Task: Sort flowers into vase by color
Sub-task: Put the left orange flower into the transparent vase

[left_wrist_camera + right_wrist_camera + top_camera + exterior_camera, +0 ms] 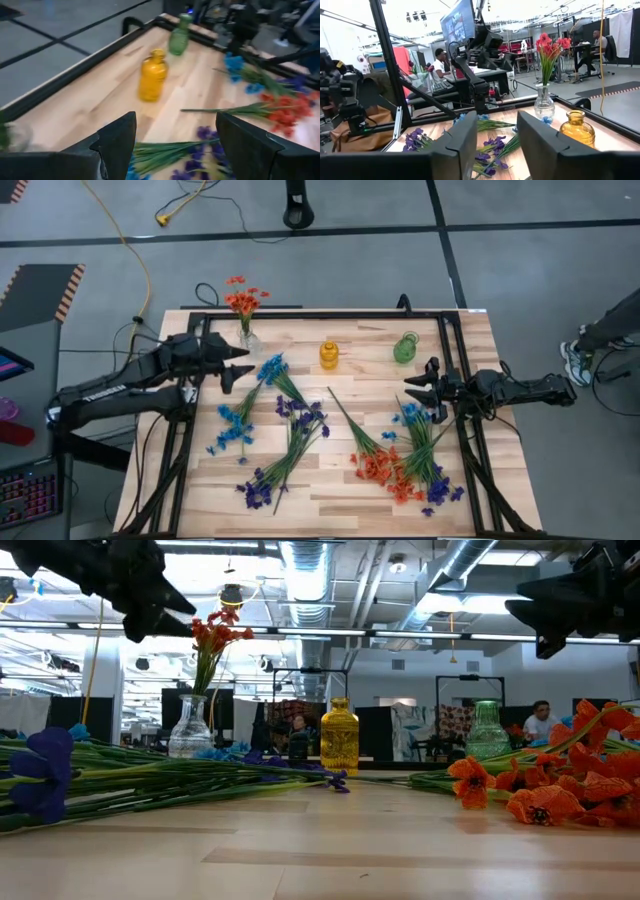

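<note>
Hands both empty: left hand wide, right hand seemingly parted.

Clear vase blurred, cut off at frame edge

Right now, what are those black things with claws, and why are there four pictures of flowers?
They are two robot arms sorting fake flowers into vases by colour. One picture looks down from above, one looks level across the table, and two come from cameras on the arms' wrists. On the wooden table stand a clear vase holding orange flowers, a yellow vase and a green vase, both without flowers. Blue flowers, purple flowers and more orange ones lie flat. The left claw hangs open and holds nothing. The right claw is open too, also holding nothing.
</note>
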Available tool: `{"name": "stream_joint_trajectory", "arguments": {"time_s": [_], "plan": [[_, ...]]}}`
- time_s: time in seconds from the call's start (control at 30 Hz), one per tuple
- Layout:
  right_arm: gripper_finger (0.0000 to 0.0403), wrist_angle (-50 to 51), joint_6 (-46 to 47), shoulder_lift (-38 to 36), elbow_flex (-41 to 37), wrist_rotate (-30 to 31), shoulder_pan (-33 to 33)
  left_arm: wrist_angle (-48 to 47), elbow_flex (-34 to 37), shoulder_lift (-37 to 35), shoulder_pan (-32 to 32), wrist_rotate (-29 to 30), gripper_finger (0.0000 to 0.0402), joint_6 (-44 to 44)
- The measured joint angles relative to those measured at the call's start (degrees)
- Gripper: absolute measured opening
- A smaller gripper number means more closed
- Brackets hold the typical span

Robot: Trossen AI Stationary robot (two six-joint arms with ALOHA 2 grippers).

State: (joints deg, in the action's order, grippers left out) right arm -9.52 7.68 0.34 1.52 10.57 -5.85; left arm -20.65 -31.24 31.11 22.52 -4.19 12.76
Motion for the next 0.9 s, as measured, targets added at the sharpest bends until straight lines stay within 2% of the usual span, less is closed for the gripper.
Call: {"name": "stream_joint_trajectory", "arguments": {"time_s": [0.1, 0.23, 0.47, 0.53, 0.73, 0.9], "plan": [[0.0187, 0.0, -0.02, 0.0, 0.02, 0.0, 0.0, 3.65, 0.0, 0.11, -4.22, 0.42, 0.0261, 0.91], [0.0193, 0.02, -0.15, 0.0, 0.02, 0.0, -0.02, 13.81, 0.0, 3.11, -9.79, 0.78, 0.0261, 0.66], [0.0192, 0.07, -0.17, 0.0, 0.04, 0.0, -0.01, 35.58, -0.07, 17.26, -17.57, 1.49, 0.0261, -5.52], [0.0192, 0.08, -0.17, 0.0, 0.07, 0.0, -0.01, 38.72, -1.34, 22.14, -18.69, 1.53, 0.0261, -6.79], [0.0192, 0.52, -0.16, 0.02, 0.09, 0.0, -0.01, 38.87, -11.03, 37.7, -20.8, 1.62, 0.0261, -10.83], [0.0192, 0.55, -0.17, 0.02, 0.09, 0.0, -0.02, 32.78, -22.83, 51.42, -22.08, 1.61, 0.0261, -16.89]]}}
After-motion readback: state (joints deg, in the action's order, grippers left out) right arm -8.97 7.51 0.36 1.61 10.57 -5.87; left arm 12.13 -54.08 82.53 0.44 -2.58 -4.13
